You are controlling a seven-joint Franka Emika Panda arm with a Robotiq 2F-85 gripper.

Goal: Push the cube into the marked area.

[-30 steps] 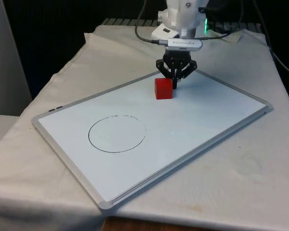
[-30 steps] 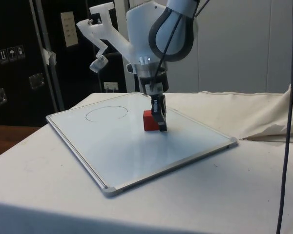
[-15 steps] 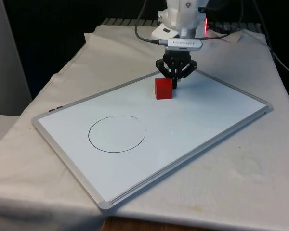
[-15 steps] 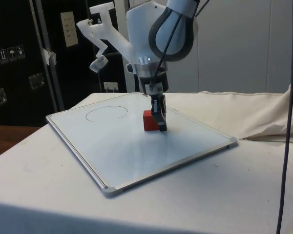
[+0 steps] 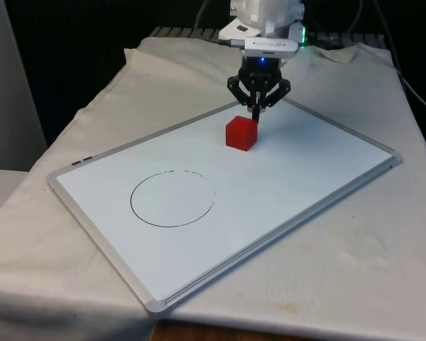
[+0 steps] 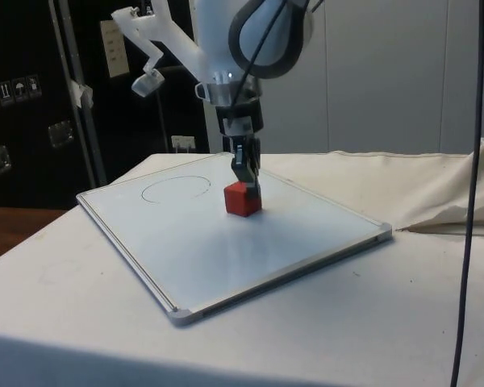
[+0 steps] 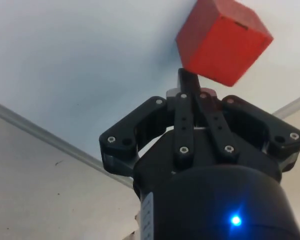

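Observation:
A red cube (image 5: 241, 133) (image 6: 242, 199) (image 7: 222, 41) rests on the whiteboard (image 5: 305, 170) (image 6: 306, 234), turned slightly askew. A black circle (image 5: 172, 197) (image 6: 176, 188) is drawn on the board, well away from the cube toward the front view's left and nearer the camera. My gripper (image 5: 256, 117) (image 6: 247, 182) (image 7: 188, 80) is shut with nothing held, fingers pressed together. Its tip hangs at the cube's far side, below the top edge, a little off the board.
The whiteboard lies diagonally on the white cloth (image 5: 355, 263), its metal frame (image 5: 270, 245) slightly raised. Cables (image 5: 405, 71) run along the table's far right. Cloth folds (image 6: 444, 218) lie beside the board in the side view.
The gripper has risen from board level behind the cube to partway up its far side and swung slightly. The cube has shifted a little toward the circle and turned.

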